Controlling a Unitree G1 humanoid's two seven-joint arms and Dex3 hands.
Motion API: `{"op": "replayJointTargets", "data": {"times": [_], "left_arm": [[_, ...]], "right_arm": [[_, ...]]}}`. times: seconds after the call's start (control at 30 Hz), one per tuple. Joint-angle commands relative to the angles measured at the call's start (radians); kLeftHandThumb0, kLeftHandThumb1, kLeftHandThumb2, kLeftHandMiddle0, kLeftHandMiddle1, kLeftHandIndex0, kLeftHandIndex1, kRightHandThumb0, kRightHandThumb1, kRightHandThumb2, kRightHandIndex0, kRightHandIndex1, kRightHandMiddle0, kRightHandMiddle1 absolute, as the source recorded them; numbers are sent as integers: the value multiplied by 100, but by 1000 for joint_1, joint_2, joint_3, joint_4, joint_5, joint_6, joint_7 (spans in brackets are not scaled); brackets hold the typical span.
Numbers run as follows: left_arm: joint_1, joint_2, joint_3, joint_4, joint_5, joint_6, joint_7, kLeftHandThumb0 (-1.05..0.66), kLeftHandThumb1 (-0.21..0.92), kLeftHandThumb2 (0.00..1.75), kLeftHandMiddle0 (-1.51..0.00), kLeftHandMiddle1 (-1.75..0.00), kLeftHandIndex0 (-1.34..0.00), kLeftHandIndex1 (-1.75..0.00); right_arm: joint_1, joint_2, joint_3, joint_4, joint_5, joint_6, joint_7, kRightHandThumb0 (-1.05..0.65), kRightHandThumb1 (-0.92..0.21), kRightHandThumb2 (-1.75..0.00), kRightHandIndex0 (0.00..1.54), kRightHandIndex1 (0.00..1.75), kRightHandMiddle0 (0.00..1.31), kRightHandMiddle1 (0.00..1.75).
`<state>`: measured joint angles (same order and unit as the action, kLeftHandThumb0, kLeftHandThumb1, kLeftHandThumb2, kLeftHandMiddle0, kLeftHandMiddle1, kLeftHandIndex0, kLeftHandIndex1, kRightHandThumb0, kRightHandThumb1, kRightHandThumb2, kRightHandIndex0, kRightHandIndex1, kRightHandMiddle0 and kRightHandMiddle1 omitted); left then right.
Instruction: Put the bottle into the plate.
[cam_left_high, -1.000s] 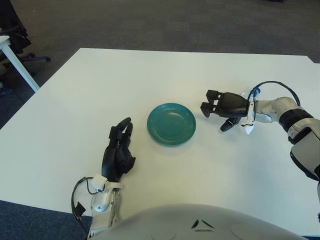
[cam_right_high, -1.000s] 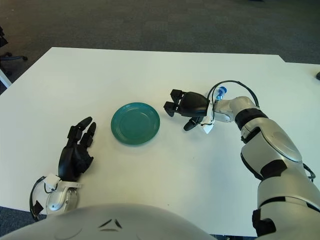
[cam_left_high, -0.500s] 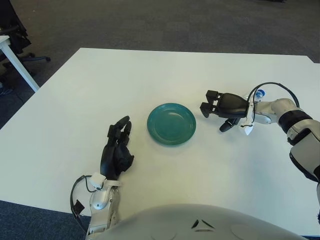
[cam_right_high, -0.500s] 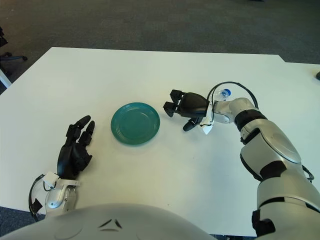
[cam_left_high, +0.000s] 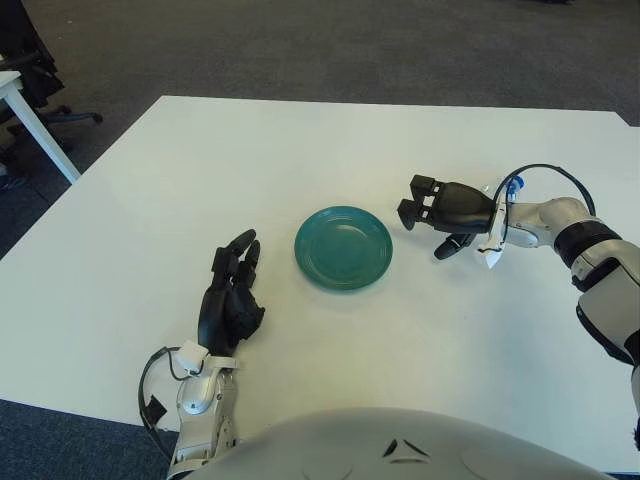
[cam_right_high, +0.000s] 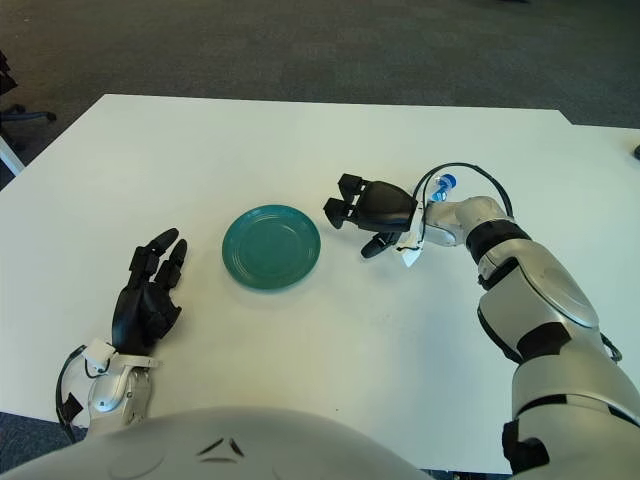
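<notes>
- Teal plate (cam_left_high: 343, 247) sits near the middle of your white table (cam_left_high: 200, 180), nothing on it.
- Your right hand (cam_left_high: 440, 212) shows just to the right of the plate, a strip of bare table between them — its black fingers (cam_left_high: 418, 200) point toward the plate, loosely extended and a little apart, with the thumb hanging lower toward the tabletop.
- You hold nothing in that hand; its palm and fingers are bare.
- Look behind your right wrist for the bottle (cam_right_high: 443, 183): only its blue cap and a bit of clear body show, peeking out at the far side of the forearm beside a looping black cable (cam_left_high: 545, 170). You cannot tell from either eye whether it stands or lies there.
- So the bottle is on the table well to the right of the plate, with your own hand and wrist between the two.
- A small white tag (cam_left_high: 487, 258) hangs under the right wrist.
- Your left hand (cam_left_high: 230, 300) shows to the lower left of the plate — fingers stretched out and slightly spread, gripping nothing.
</notes>
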<state>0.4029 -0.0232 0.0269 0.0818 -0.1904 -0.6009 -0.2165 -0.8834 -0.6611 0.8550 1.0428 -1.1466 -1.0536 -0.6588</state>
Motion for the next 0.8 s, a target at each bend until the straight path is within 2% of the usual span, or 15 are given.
{"op": "replayJointTargets", "data": {"times": [0.0,0.07,0.13,0.2,0.23,0.27,0.33,0.37,0.4,0.5,0.6,0.7,0.77], "left_arm": [[-3,18,21,74,-12,30,-8,-90,92,97,-29,0,0,-74],[-10,20,26,81,-15,31,-11,-90,92,97,-29,0,0,-74],[-18,22,31,89,-18,33,-14,-90,92,97,-29,0,0,-74],[-25,24,35,96,-20,34,-17,-90,92,97,-29,0,0,-74],[-30,25,38,101,-21,35,-18,-90,92,97,-29,0,0,-74],[-34,25,40,105,-21,35,-20,-90,92,97,-29,0,0,-74],[-43,27,46,115,-24,36,-23,-90,92,97,-29,0,0,-74],[-47,27,48,119,-25,37,-24,-90,92,97,-29,0,0,-74],[-49,27,49,121,-25,37,-26,-90,92,97,-29,0,0,-74],[-54,27,54,127,-26,36,-30,-90,92,97,-29,0,0,-74],[-62,27,59,135,-27,37,-33,-90,92,97,-29,0,0,-74],[-71,28,65,145,-28,38,-37,-90,92,97,-29,0,0,-74],[-73,27,68,148,-29,39,-40,-90,92,97,-29,0,0,-74]], "right_arm": [[-17,-8,-41,-19,56,-13,56,-42,-51,-106,78,175,46,175],[-22,-8,-61,-20,83,-19,94,-42,-54,-103,73,175,44,175],[-20,-3,-79,-18,109,-20,128,-40,-62,-92,61,175,39,175],[-18,-3,-103,-19,149,-27,180,-39,-72,-80,55,167,33,175],[-21,-8,-125,-22,190,-37,235,-38,-79,-69,50,149,28,174],[-22,-13,-141,-27,221,-43,277,-45,-82,-65,46,137,23,163],[-15,-7,-161,-32,250,-32,326,-63,-88,-58,39,95,14,129],[-11,-3,-168,-35,258,-26,342,-68,-89,-56,37,82,11,120],[-8,-7,-175,-50,259,-19,349,-69,-90,-55,37,78,10,116],[-4,-18,-194,-86,258,-6,370,-82,-92,-54,33,48,3,102],[-3,-19,-212,-106,259,7,395,-86,-92,-55,32,39,1,98],[-17,-42,-240,-136,285,1,449,-97,-92,-57,29,18,0,76],[-24,-62,-255,-152,300,-13,478,-101,-92,-58,27,13,0,67]]}}
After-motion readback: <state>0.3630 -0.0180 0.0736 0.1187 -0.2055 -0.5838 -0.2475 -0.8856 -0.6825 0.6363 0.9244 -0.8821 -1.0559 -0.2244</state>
